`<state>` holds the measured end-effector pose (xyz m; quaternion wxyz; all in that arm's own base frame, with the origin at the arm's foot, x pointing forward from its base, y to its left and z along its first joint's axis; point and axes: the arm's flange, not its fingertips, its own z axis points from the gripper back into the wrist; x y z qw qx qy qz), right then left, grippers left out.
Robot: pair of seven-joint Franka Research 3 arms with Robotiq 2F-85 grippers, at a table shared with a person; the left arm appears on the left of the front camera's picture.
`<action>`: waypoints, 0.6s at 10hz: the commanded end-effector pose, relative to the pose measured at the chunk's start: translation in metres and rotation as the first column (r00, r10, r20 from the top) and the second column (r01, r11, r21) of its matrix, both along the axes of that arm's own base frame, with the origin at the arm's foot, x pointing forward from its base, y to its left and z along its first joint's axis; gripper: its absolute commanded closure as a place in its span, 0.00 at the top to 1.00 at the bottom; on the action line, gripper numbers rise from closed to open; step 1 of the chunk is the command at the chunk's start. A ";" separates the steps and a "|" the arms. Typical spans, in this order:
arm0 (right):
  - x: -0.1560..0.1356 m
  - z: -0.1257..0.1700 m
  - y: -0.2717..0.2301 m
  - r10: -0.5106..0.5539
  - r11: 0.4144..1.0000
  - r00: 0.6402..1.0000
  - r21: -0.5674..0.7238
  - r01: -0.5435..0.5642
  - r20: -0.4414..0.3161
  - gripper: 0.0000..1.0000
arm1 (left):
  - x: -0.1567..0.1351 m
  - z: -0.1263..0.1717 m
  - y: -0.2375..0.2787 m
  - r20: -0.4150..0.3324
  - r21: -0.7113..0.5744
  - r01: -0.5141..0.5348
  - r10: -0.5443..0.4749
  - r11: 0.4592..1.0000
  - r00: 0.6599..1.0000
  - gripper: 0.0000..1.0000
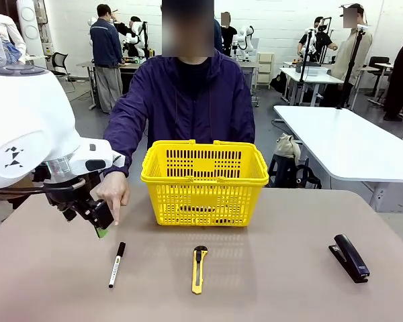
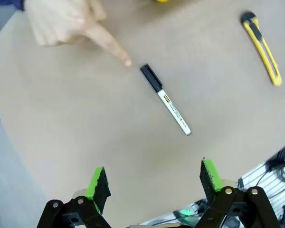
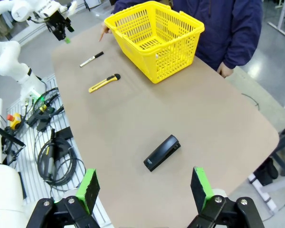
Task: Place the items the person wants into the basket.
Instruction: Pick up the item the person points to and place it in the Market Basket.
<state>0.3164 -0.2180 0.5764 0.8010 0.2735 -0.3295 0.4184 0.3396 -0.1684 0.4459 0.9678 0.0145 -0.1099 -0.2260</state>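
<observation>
A white marker with a black cap (image 1: 116,264) lies on the table in front of the left side of the yellow basket (image 1: 205,181). The person's hand (image 1: 114,194) points one finger down at the marker's cap end (image 2: 151,77). My left gripper (image 1: 101,227) hangs open just left of that hand, above the table. In the left wrist view the marker (image 2: 165,99) lies ahead of the open left gripper (image 2: 153,179), with nothing between its fingers. My right gripper (image 3: 145,187) is open and empty, high over the table's near right side.
A yellow-and-black utility knife (image 1: 199,269) lies in front of the basket's middle. A black stapler (image 1: 349,257) rests at the right. The person stands close behind the basket (image 3: 154,38). Cables and gear lie on a ribbed metal platform beside the table (image 3: 52,142).
</observation>
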 end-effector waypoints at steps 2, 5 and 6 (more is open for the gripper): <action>0.001 -0.001 0.000 0.007 1.000 1.000 0.026 -0.008 0.021 1.00 | -0.010 0.005 -0.006 -0.003 0.028 0.060 -0.060 0.998 0.998 1.00; 0.001 -0.001 0.000 0.007 1.000 1.000 0.026 -0.008 0.021 1.00 | -0.010 0.005 -0.006 -0.003 0.028 0.060 -0.060 0.998 0.998 1.00; 0.001 -0.001 0.000 0.007 1.000 1.000 0.026 -0.008 0.021 1.00 | -0.010 0.005 -0.006 -0.003 0.028 0.060 -0.060 0.998 0.998 1.00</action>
